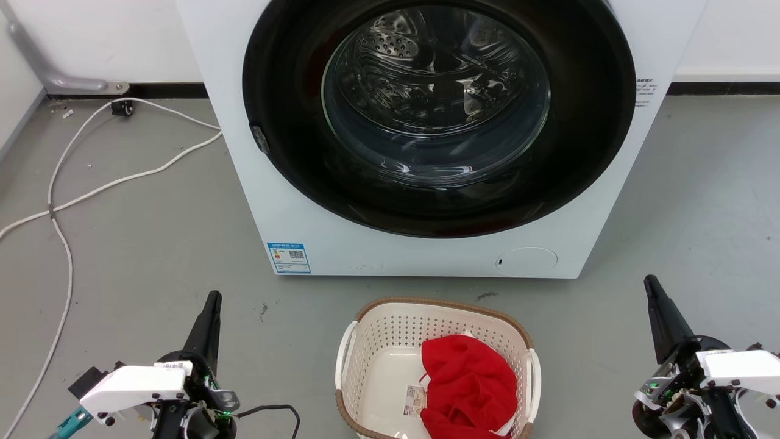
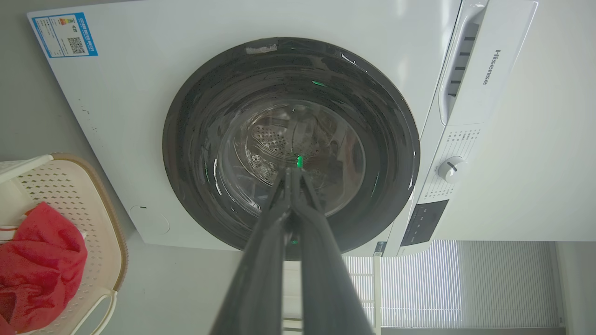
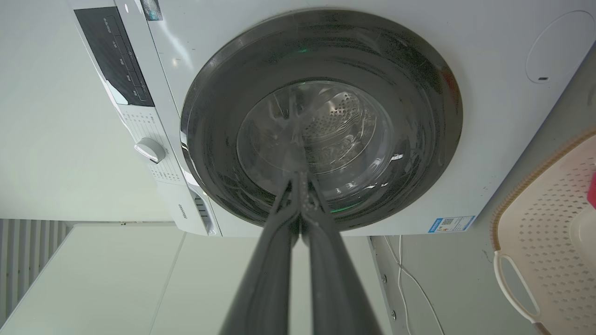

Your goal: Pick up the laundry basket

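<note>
Plainly, the laundry basket [image 1: 390,335] sits untouched on the floor [image 1: 152,244], between the two claws and a little nearer the robot than their tips, with a red cloth [image 1: 466,384] lying in it. The left claw [image 1: 214,297] stands well off its left handle [image 1: 343,353], the right claw [image 1: 650,280] well off its right handle [image 1: 535,378]. Both are closed tip to tip and hold nothing. Ahead of both tips is the washing machine [image 1: 244,183]. So nothing of the pickup looks done: opening, reaching the handles, gripping and lifting are all left. The head view gives the spacing of claws and basket. The wrist views confirm that the tips meet, and add the machine's dial [image 2: 450,168].
</note>
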